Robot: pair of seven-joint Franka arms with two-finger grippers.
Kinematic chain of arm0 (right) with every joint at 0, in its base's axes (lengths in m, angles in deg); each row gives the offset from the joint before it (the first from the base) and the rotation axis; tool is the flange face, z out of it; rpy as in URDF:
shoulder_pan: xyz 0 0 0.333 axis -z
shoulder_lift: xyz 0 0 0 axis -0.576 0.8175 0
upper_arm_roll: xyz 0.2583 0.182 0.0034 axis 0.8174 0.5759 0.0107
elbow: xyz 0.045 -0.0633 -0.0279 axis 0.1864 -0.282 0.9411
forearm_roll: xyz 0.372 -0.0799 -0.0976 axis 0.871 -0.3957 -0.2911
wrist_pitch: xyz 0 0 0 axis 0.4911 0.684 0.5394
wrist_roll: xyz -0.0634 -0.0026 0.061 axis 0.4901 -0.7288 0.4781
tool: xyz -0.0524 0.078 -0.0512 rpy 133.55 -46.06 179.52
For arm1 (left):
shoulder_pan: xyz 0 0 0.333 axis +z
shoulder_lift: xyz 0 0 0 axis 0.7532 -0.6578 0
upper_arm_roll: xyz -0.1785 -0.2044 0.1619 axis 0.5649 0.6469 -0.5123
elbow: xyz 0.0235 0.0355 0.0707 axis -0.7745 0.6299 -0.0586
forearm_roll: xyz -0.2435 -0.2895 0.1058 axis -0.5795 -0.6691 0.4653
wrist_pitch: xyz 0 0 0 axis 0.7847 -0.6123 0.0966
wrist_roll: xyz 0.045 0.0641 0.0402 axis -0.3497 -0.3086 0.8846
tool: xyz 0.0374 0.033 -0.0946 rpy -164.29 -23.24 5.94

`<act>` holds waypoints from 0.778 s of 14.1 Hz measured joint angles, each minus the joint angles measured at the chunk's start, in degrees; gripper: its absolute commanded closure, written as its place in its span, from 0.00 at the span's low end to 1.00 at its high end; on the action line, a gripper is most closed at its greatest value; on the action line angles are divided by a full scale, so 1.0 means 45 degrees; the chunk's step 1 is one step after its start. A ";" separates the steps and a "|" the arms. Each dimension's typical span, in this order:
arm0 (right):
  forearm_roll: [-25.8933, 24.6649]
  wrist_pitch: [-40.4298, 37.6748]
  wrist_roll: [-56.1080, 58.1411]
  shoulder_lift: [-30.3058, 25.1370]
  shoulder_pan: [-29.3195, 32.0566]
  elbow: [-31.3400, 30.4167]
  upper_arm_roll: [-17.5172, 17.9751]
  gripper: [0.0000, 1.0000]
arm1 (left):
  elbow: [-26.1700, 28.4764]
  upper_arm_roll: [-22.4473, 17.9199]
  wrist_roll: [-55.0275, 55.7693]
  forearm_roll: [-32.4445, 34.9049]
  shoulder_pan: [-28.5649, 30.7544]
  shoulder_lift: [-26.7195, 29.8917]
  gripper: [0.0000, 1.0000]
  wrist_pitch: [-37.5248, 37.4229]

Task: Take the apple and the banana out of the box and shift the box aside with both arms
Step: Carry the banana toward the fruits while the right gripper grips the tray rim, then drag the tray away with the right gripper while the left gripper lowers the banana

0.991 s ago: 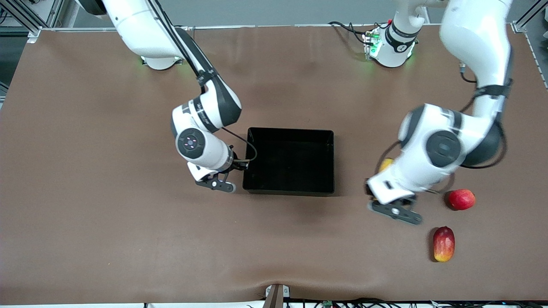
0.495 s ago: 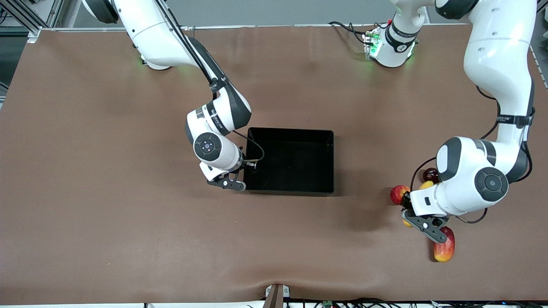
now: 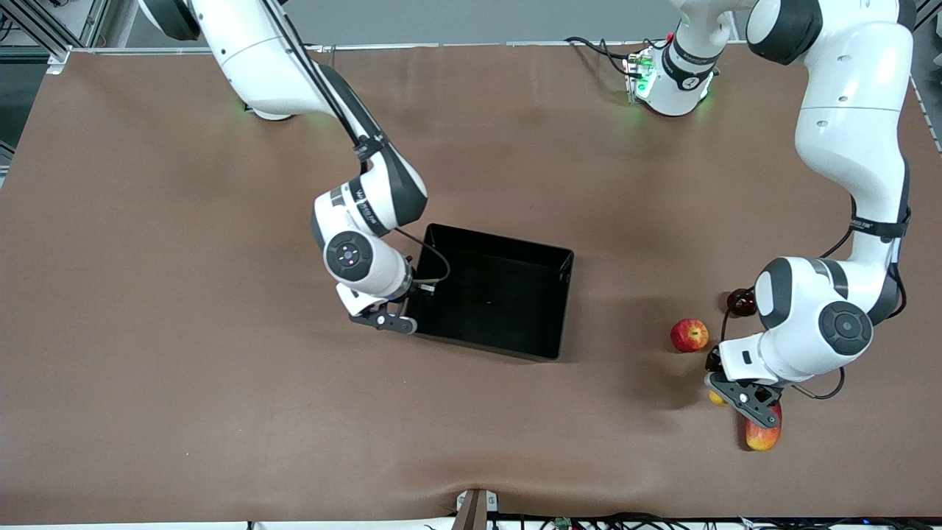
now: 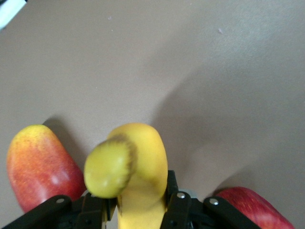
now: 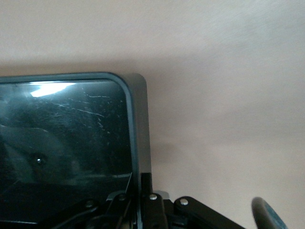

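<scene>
The fruits are out of the box (image 3: 494,298), so judging by how things lie, the unloading is all but done and the box move is just beginning.

The right end effector (image 3: 407,324) is clamped on the box's wall, close to one corner. The right wrist view shows the fingers (image 5: 151,204) pinching either side of the rim, with the box (image 5: 71,138) bare inside. From that grip the box stretches away toward the left arm's end of the counter (image 3: 184,368). Its long axis runs roughly along the counter's length, but it sits askew to the counter's edges.

The apple (image 3: 689,335) rests on the counter, well apart from the box and just beside the left end effector (image 3: 742,397), which has no hold on it.

The left end effector is closed on the banana (image 3: 717,398), low over the counter; I cannot tell whether the fruit touches down yet. In the left wrist view the banana (image 4: 138,167) is gripped across its width. Its long axis runs out from between the fingers (image 4: 177,210), and a blunt end curls up toward the camera. A mango (image 4: 38,167) lies close beside this end effector, and a dark red fruit (image 3: 739,302) lies near its arm.

Still to do, as I read it: let go of the banana, bring the left end effector to the box's free end, and shift the box aside with both arms.
</scene>
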 measured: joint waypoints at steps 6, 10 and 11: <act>-0.0016 -0.2886 0.2549 -0.1797 0.2671 0.0185 -0.0167 1.00 | 0.0035 -0.0017 0.0485 -0.0001 -0.0005 -0.0887 0.71 0.1332; -0.0050 -0.2859 0.5369 -0.1886 0.5182 -0.0090 -0.0253 1.00 | 0.0061 -0.0023 0.0695 -0.0001 -0.0014 -0.0962 0.00 0.1381; -0.0075 -0.2851 0.6132 -0.1858 0.5821 -0.0178 -0.0268 1.00 | 0.0043 -0.0026 0.0701 -0.0001 -0.0013 -0.0958 0.00 0.1410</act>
